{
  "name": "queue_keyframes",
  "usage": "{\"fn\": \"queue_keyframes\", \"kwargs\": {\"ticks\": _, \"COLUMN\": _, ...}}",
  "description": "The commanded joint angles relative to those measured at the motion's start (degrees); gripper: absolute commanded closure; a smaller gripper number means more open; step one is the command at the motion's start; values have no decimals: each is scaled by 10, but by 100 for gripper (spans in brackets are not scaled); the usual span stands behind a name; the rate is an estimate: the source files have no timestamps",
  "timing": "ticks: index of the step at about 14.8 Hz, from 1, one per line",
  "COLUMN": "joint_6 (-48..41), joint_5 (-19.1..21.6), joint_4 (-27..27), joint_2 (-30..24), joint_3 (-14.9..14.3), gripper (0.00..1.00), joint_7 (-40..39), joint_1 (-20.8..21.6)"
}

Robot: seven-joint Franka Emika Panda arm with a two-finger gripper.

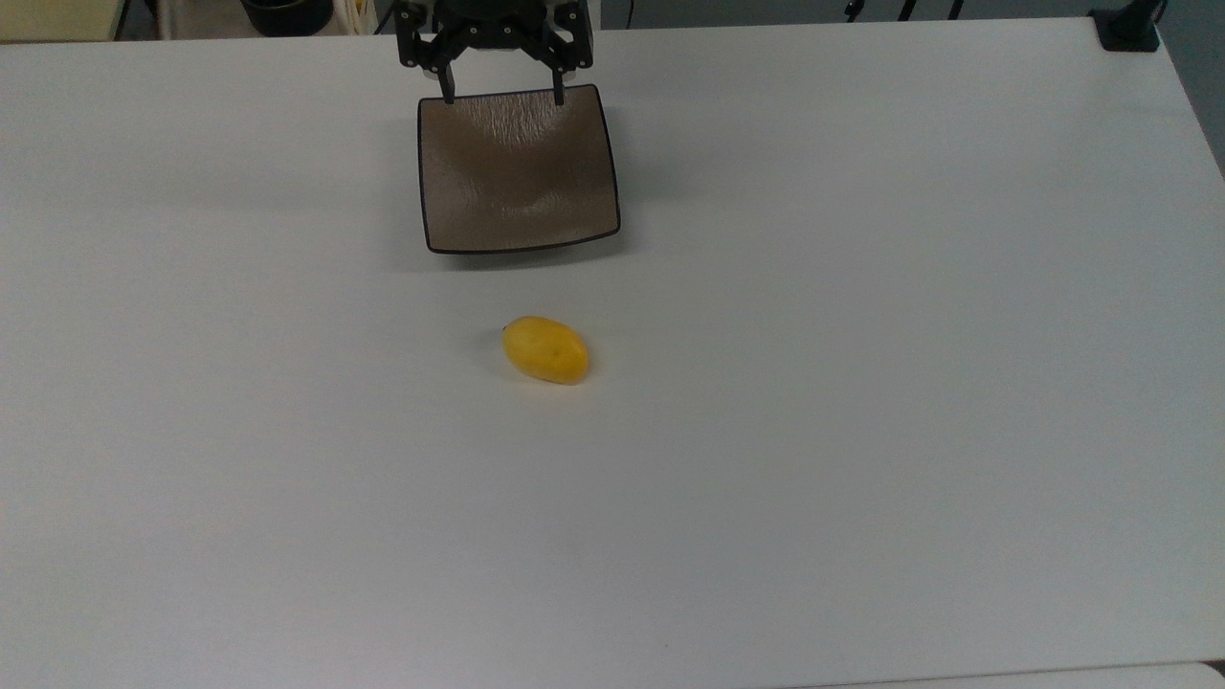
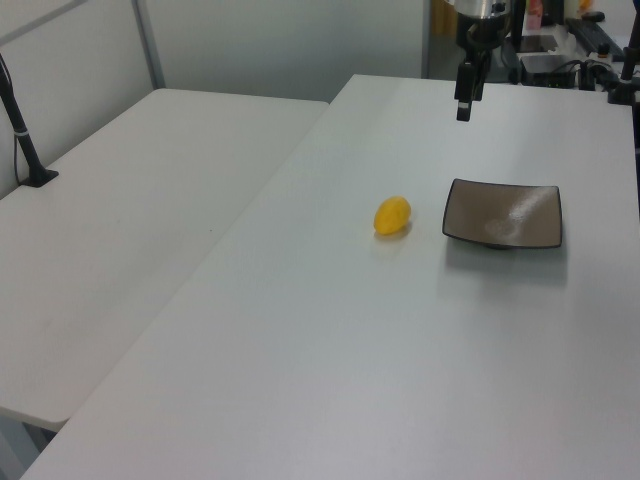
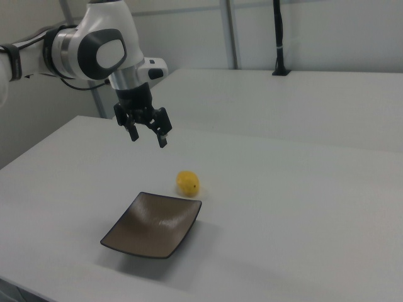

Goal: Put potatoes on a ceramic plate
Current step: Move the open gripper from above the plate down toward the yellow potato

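Nearest me in the top view, the potato [image 1: 545, 350] lies loose on the surface [image 1: 861, 431], waiting. Just beyond sits the ceramic plate [image 1: 518, 172], bare. Farthest, my hand [image 1: 502, 98] hangs above it, fingers spread, holding nothing, ready to descend.

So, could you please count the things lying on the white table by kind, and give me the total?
Potato, yellow: 1
Ceramic plate, brown-grey, with nothing on it: 1
Total: 2
The end effector hangs open in the air, touching neither.
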Motion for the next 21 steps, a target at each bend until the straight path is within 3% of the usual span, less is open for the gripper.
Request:
{"fn": "queue_keyframes", "kwargs": {"ticks": 1, "joint_6": 18, "joint_5": 8, "joint_4": -18, "joint_2": -13, "joint_3": -10, "gripper": 0, "joint_7": -9, "joint_1": 9}}
{"fn": "queue_keyframes", "kwargs": {"ticks": 9, "joint_6": 18, "joint_5": 7, "joint_4": -17, "joint_2": -8, "joint_3": -7, "gripper": 0, "joint_7": -20, "joint_1": 9}}
{"fn": "queue_keyframes", "kwargs": {"ticks": 13, "joint_6": 28, "joint_5": 7, "joint_4": -15, "joint_2": -2, "joint_3": -7, "gripper": 0, "joint_7": -97, "joint_1": 8}}
{"fn": "queue_keyframes", "kwargs": {"ticks": 18, "joint_6": 138, "joint_5": 6, "joint_4": -15, "joint_2": 38, "joint_3": -5, "gripper": 0, "joint_7": -117, "joint_1": 9}}
{"fn": "queue_keyframes", "kwargs": {"ticks": 21, "joint_6": 187, "joint_5": 3, "joint_4": -14, "joint_2": 78, "joint_3": 10, "gripper": 0, "joint_7": -175, "joint_1": 8}}
